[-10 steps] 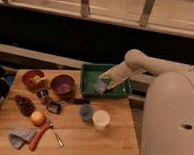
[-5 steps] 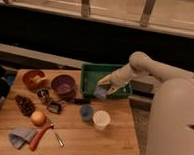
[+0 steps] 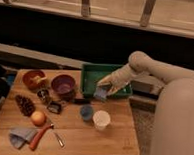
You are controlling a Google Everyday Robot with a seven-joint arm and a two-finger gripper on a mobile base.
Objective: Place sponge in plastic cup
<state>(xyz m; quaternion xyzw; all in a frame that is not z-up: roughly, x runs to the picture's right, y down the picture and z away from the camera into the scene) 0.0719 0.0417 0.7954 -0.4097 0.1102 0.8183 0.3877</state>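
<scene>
My gripper (image 3: 102,91) hangs over the middle of the green tray's front edge, at the end of the pale arm reaching in from the right. It is shut on a blue-grey sponge (image 3: 100,95) held above the table. A small blue plastic cup (image 3: 86,112) stands upright just below and in front of the sponge. A white cup (image 3: 101,120) stands next to it on the right.
On the wooden table (image 3: 86,141) stand an orange bowl (image 3: 34,79), a purple bowl (image 3: 63,84), a small metal cup (image 3: 43,95), a dark cluster (image 3: 25,105), an orange (image 3: 38,118), a blue cloth (image 3: 19,135) and a red-handled tool (image 3: 40,135). The robot body (image 3: 179,128) fills the right.
The gripper with the sponge has moved a little, from over the tray to its front edge, closer to the blue cup.
</scene>
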